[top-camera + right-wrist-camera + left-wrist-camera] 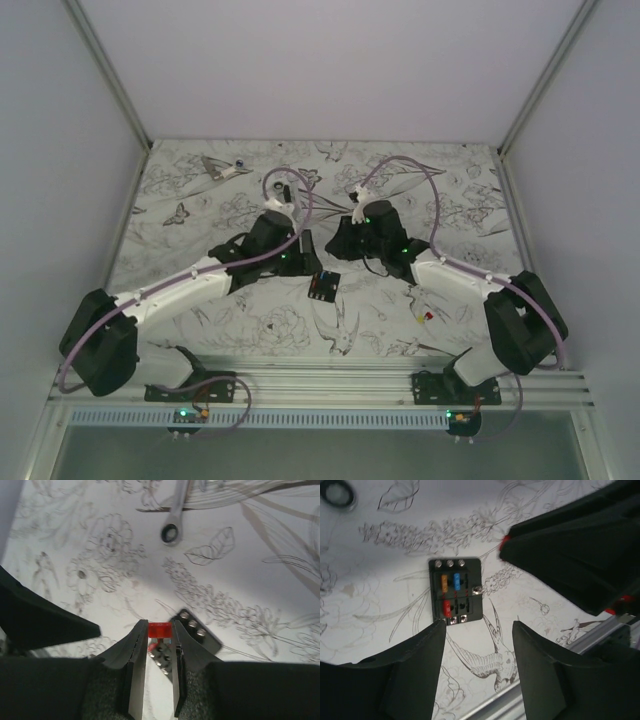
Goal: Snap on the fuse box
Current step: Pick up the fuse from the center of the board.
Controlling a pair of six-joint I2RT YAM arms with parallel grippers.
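The fuse box (323, 285) lies flat on the flower-patterned table between the two arms. In the left wrist view it is a black box (456, 591) carrying orange, blue and red fuses and silver screws. My left gripper (479, 625) hovers by the box's far left corner, open, with only table between its fingers. My right gripper (159, 628) is shut on a small red fuse (159, 629), held over the fuse box (196, 632), which its fingers partly hide. The right gripper (570, 545) also shows at the upper right of the left wrist view.
A ratchet wrench (175, 525) lies on the table beyond the box. Small loose fuses (425, 316) sit to the right near the right arm. A metal rail (330, 385) runs along the near edge. Grey walls enclose the table.
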